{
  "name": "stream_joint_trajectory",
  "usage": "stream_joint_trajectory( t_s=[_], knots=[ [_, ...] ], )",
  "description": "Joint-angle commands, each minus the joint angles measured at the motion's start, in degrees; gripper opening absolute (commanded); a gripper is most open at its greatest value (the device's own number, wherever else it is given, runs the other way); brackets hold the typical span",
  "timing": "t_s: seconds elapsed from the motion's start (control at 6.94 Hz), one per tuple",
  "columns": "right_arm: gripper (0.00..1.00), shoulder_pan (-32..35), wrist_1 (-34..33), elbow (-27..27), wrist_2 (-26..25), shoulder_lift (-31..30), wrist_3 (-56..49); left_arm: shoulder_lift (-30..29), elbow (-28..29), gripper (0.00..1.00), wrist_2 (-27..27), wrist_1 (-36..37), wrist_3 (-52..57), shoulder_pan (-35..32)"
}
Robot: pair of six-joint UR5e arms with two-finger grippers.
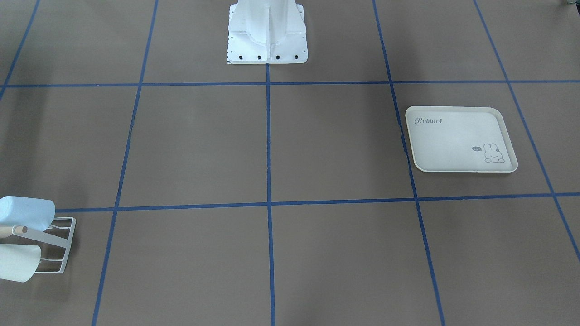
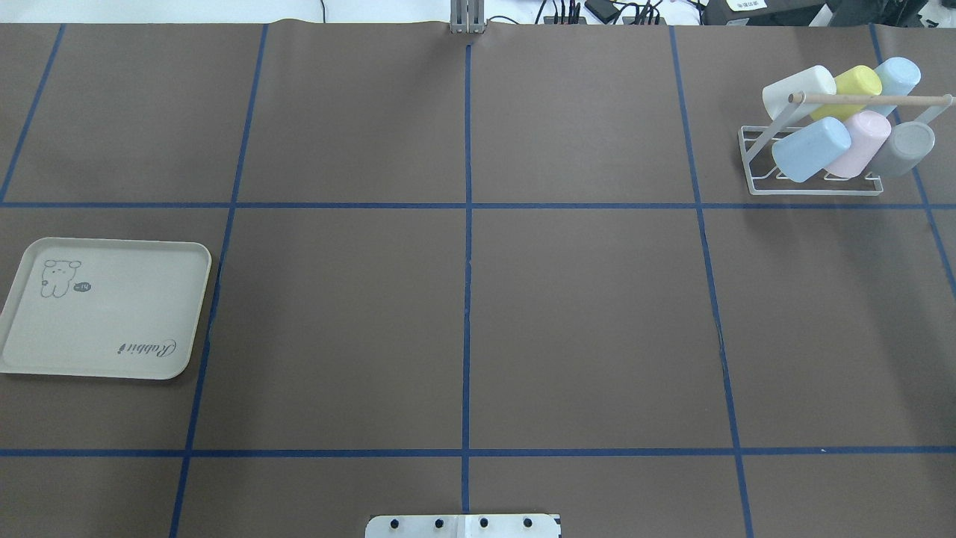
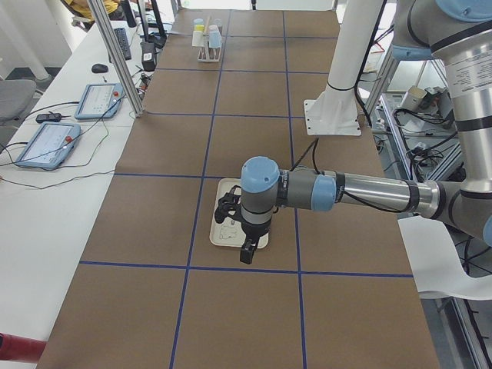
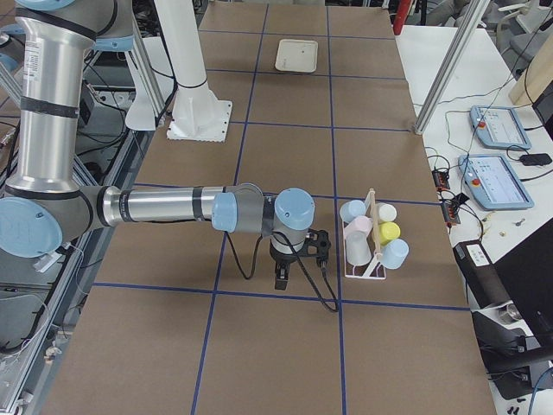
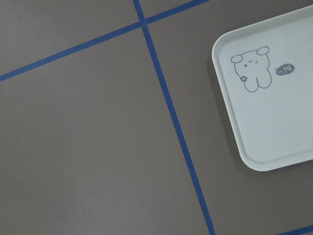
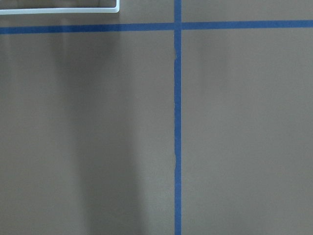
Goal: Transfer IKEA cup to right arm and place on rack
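Nearest in right-side view: right hand (image 4: 282,284) hangs downward above counter (image 4: 285,346), finger gap unreadable. Right arm (image 4: 164,207) stretched level. Beside it, rack (image 4: 374,226), cut off at front view's edge: white wire, wooden dowel, six pastel cups (image 2: 810,149) tilted on prongs. Farthest, left hand (image 3: 246,257) above tray (image 2: 112,314); finger gap unreadable too.

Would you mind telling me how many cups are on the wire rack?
6, all on the rack: cream cup, yellow cup, pale blue cup in the far row; blue cup, pink cup, grey cup in the near row. None looks hidden.
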Motion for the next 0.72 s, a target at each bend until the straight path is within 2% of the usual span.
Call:
stream_joint_trajectory(
  t_s=[0.0,0.58],
  knots=[
    [1.0,-0.2,0.11,0.21,0.01,0.11,0.0,-0.05,0.27,1.0,0.18,-0.03,0.03,-0.06],
    [1.0,-1.17,0.03,0.29,0.01,2.66,0.0,-0.05,0.27,1.0,0.18,-0.03,-0.06,-0.06]
  ],
)
